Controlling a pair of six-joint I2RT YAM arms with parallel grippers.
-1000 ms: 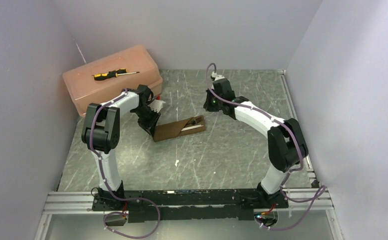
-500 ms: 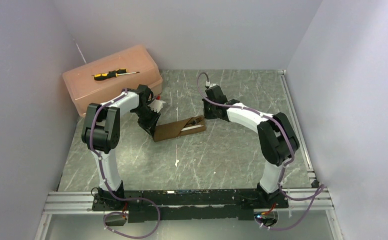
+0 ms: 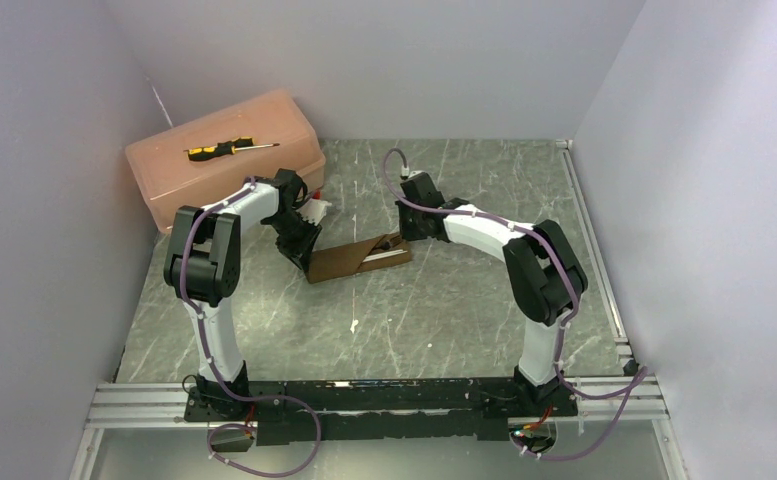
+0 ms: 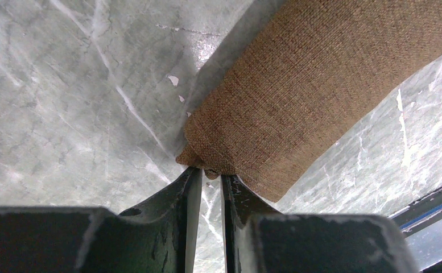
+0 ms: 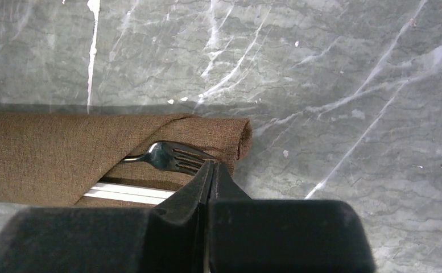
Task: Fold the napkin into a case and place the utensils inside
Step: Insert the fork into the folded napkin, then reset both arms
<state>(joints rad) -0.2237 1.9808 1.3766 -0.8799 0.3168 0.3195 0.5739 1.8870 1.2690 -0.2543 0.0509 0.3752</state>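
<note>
Case lies flat on the desk near mid-field, a narrow brown oblong. In the top view its long axis runs from about 8 o'clock up to 2 o'clock, the two arms at opposite ends.

Left gripper at the 8 o'clock end. Wrist view shows the fingers nearly together, pinching a small corner of cloth at the rolled edge; the rest of the napkin runs away from them toward 1 o'clock in that view. Judged a light hold, anchoring that end.

Right gripper at the 2 o'clock end, the open mouth of the pouch. Fingers fully closed on nothing, tips pressed together as a single point. In the right wrist view the tip sits just at the pocket's diagonal opening, touching or all but touching the cloth; I cannot tell which.

Utensils: a fork with its tined head showing out of the pocket, lying just at 10 o'clock from the fingertip, tines pointing toward 3 o'clock. Below it a pale flat strip, probably another piece, runs along the case's long axis toward 9 o'clock. Handles are hidden in the cloth.

Judgement: the right arm is the nearer one to the exposed fork head. Any push to seat it must run along the long axis, toward the left arm's held end.
</note>
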